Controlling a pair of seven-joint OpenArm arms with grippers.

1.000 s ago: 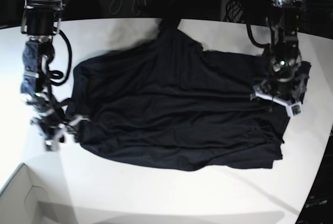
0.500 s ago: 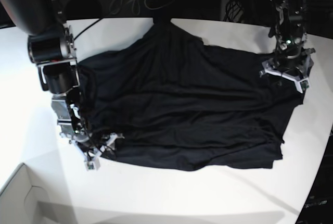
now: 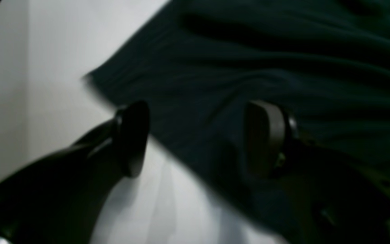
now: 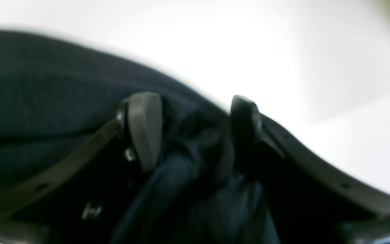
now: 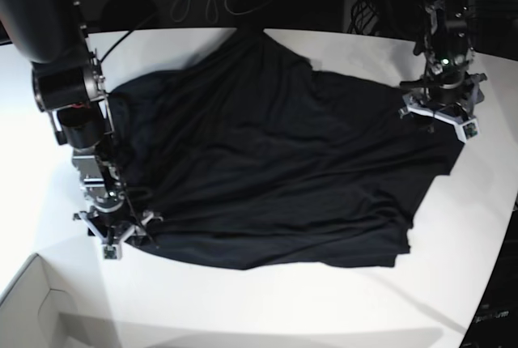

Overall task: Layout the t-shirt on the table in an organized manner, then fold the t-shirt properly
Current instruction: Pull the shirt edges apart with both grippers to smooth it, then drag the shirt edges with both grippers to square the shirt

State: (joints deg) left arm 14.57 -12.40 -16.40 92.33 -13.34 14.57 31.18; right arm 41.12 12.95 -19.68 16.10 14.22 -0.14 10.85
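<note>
**T-shirt dragged toward the table's left side**

T-shirt (image 5: 267, 162) fabric now sits lower at 7 o'clock than half a second ago, and the right gripper (image 5: 112, 239) has slid down with it. Its jaws stand apart, a bunched fold between them, not pinched. The left gripper (image 5: 441, 113), at 2 o'clock, gapes over the hem, holding nothing. Bare white table (image 5: 267, 303) remains along 6 o'clock. The black cloth lies spread but rippled, its collar end off the far edge.
</note>
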